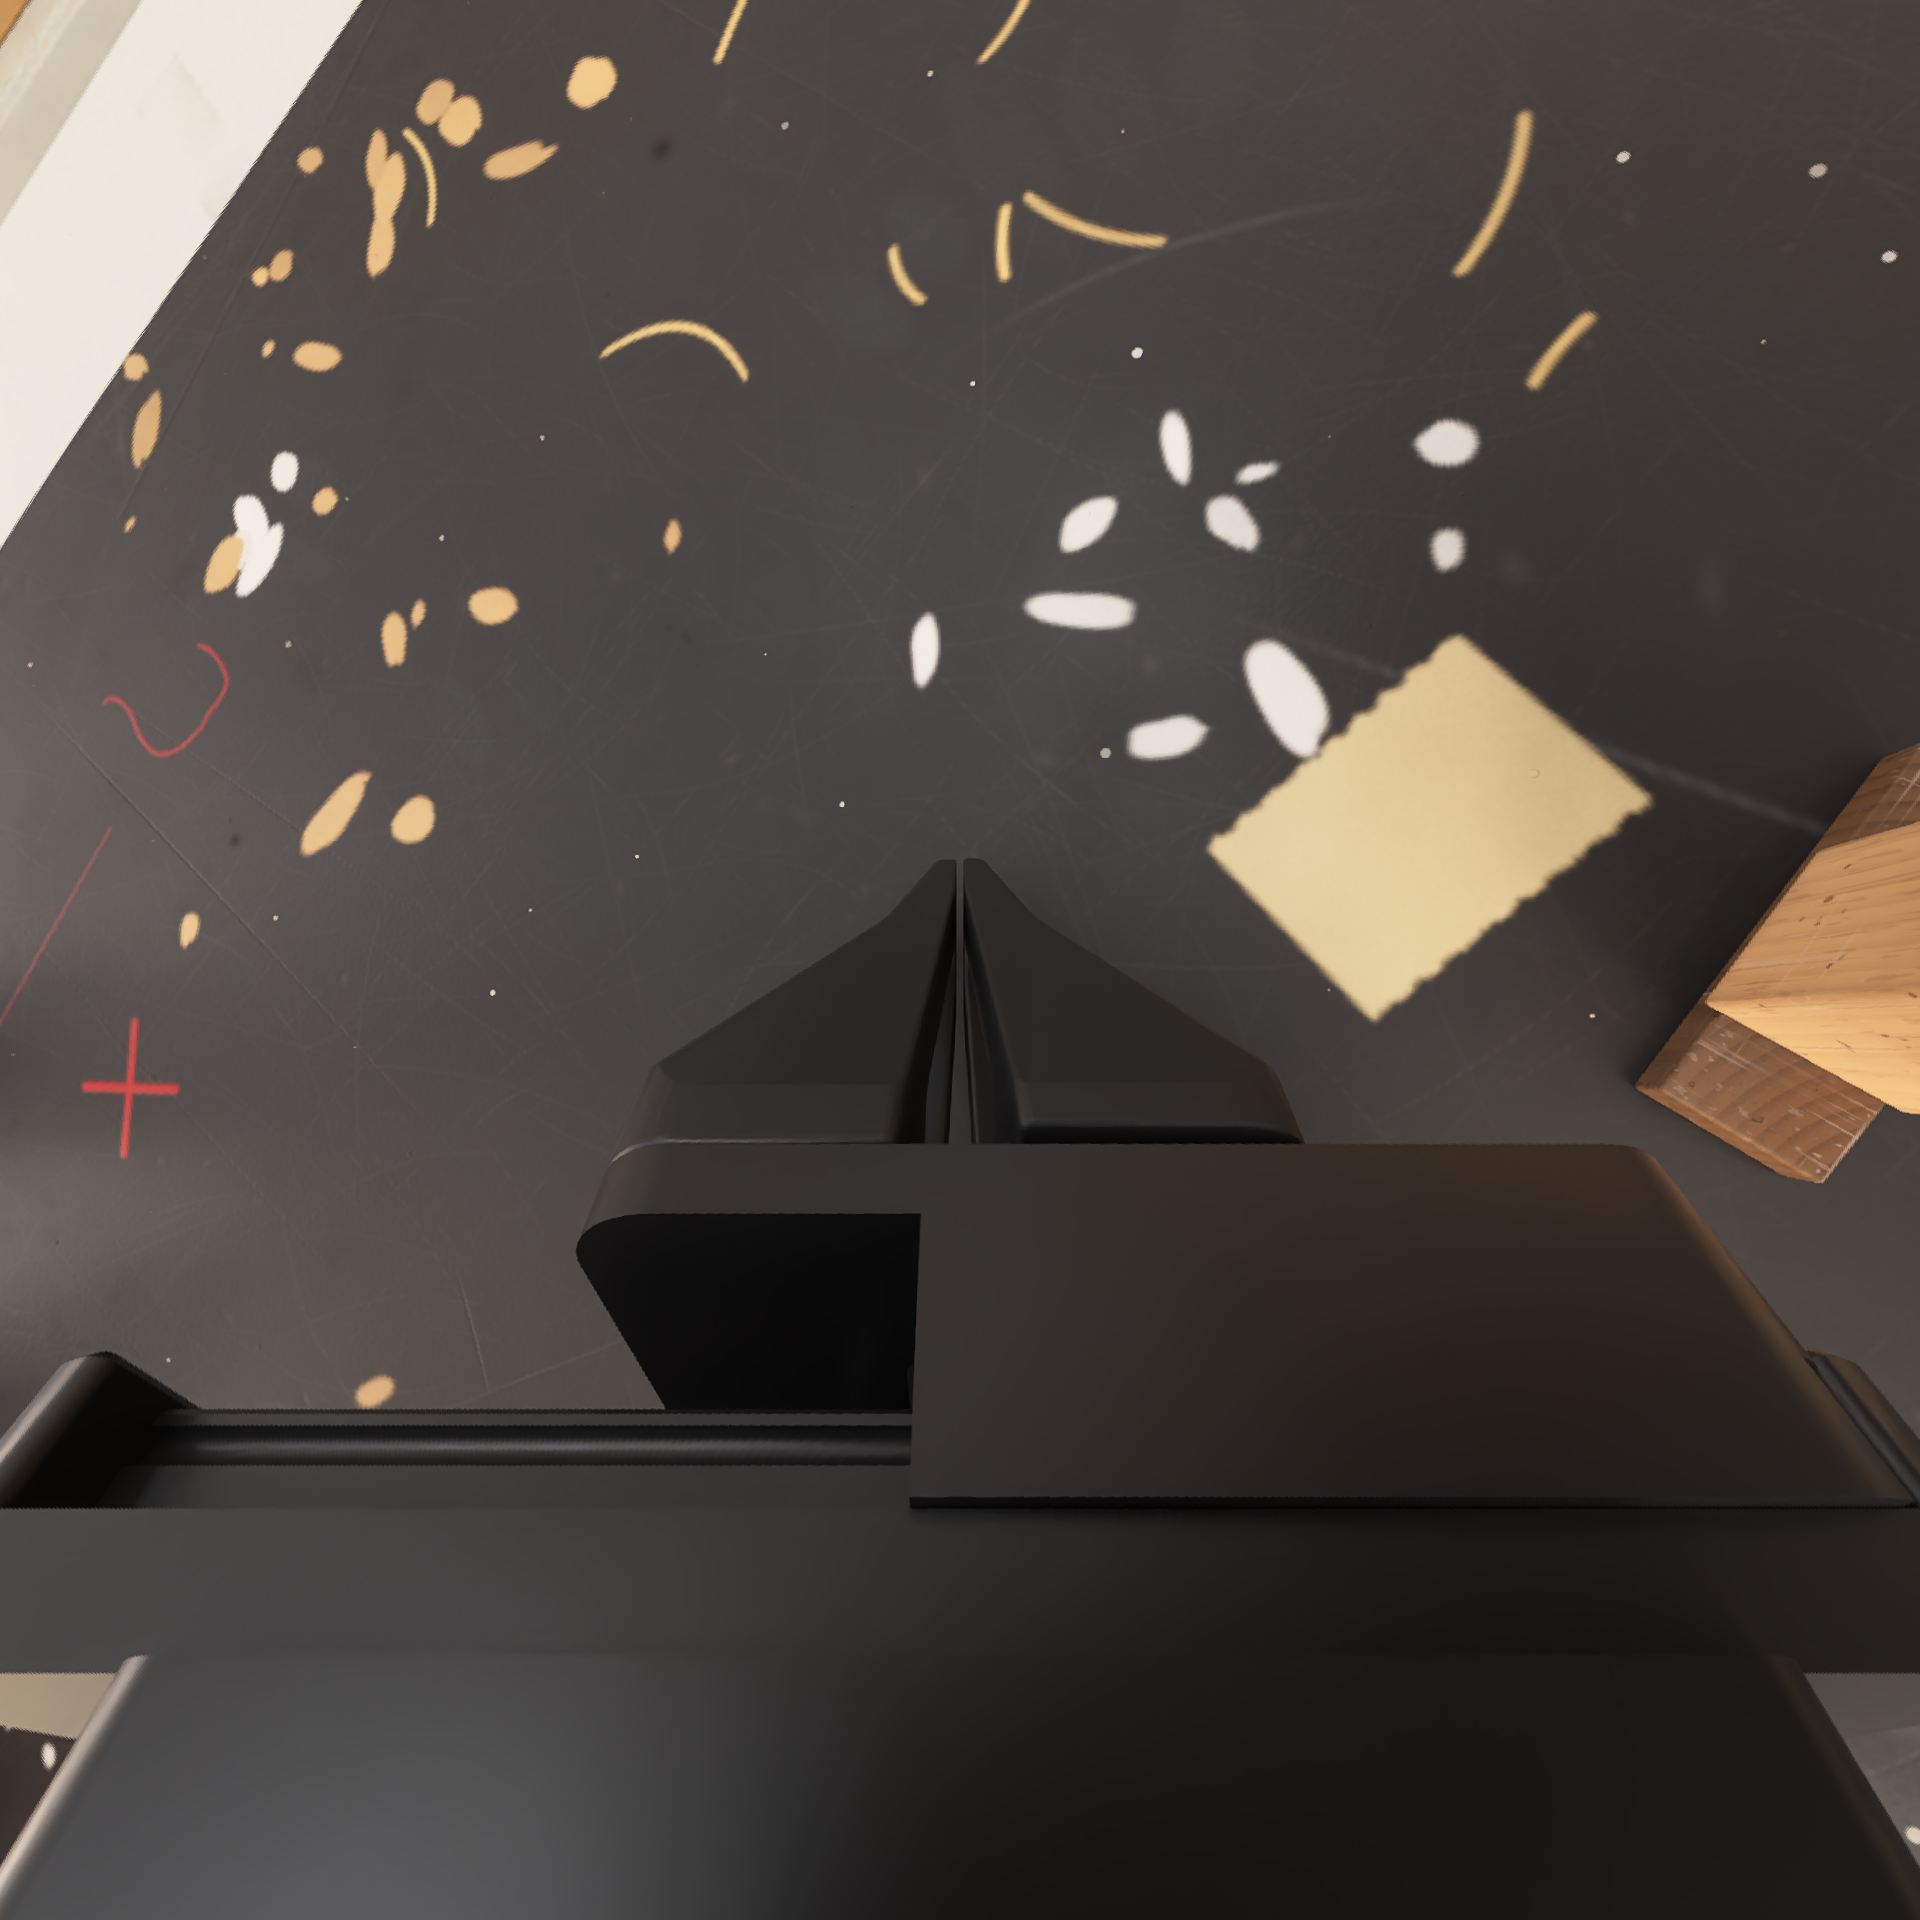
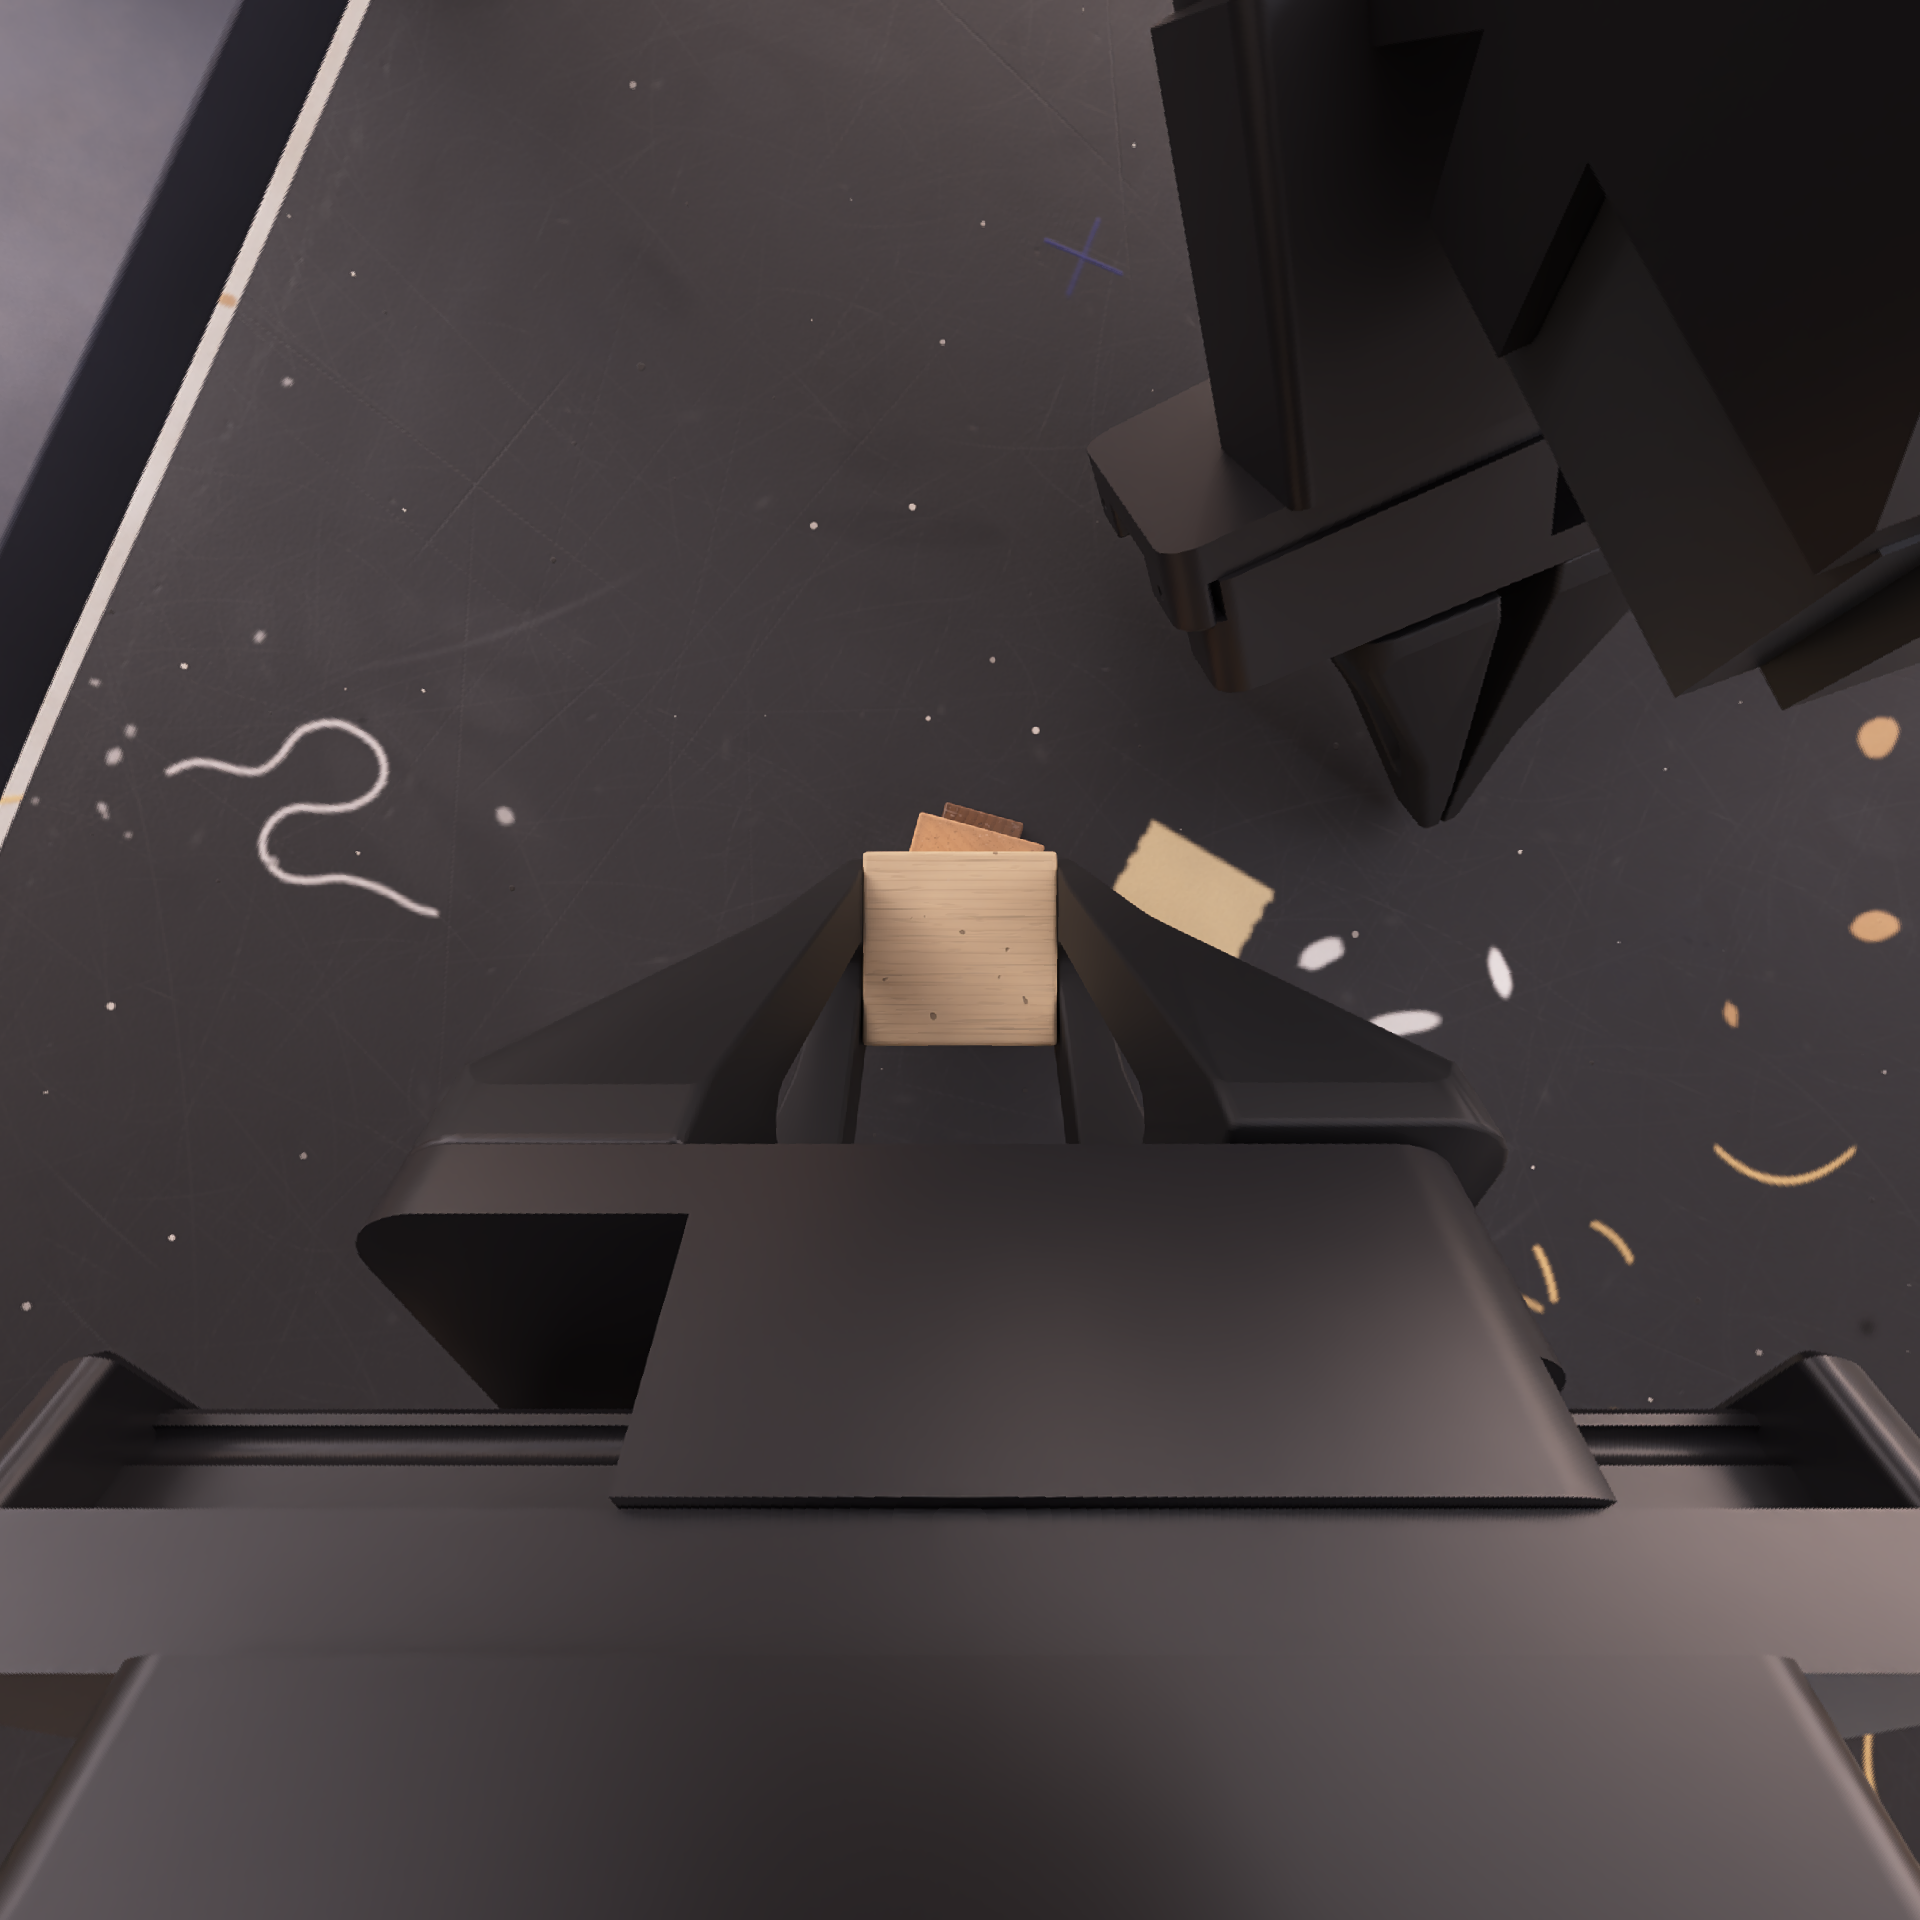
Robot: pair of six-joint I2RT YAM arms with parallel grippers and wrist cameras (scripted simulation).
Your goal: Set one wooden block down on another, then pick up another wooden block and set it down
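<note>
Right wrist view only: right pincer grasping a pale, speckled wooden cube above the two stacked blocks. Left pincer clenched, empty, over the scuffed dark desk.

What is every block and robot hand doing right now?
Left hand: shut, holding nothing, above the table.
Right hand: shut on the pale block.
Tan block: sitting on the dark brown block.
Dark brown block: flat on the table, under the tan one.
Yellow paper scrap: lying flat.
</note>
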